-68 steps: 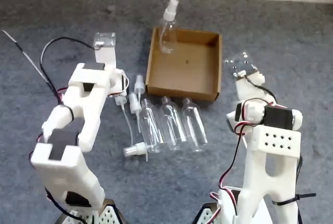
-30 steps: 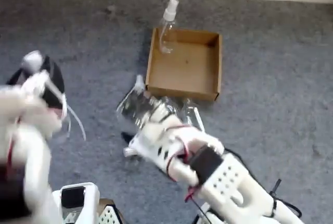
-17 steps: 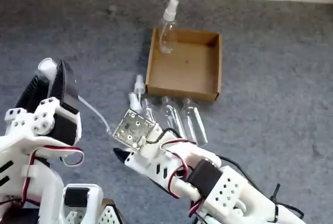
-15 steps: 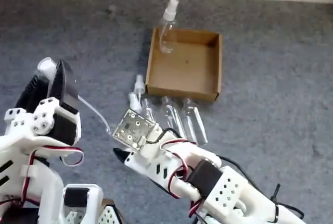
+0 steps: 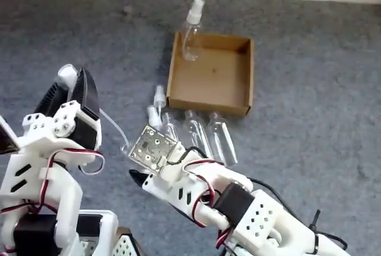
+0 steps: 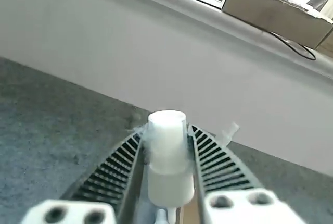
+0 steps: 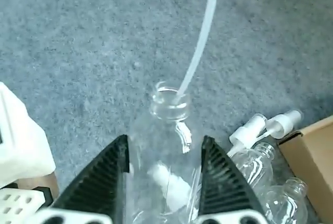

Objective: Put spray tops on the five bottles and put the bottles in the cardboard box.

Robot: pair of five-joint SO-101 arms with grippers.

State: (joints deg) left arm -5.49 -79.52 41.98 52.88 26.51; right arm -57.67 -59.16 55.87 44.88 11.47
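Note:
My left gripper is shut on a white spray top, raised off the table at the left. The top's thin tube slants down toward the right arm. My right gripper is shut on a clear open bottle, and the tube's end sits at the bottle's mouth. The cardboard box lies at the back. A bottle with a spray top stands at its far left corner. Three clear bottles lie side by side in front of the box.
Two loose spray tops lie at the box's near left corner, also seen beside the lying bottles. The table is covered in grey carpet, with free room to the right of the box. A pale wall runs along the far edge.
Both arms left the box's sides; the left now holds a spray top, the right a bottle. In the last half second the left gripper shifted right and lower; the right arm stayed still.

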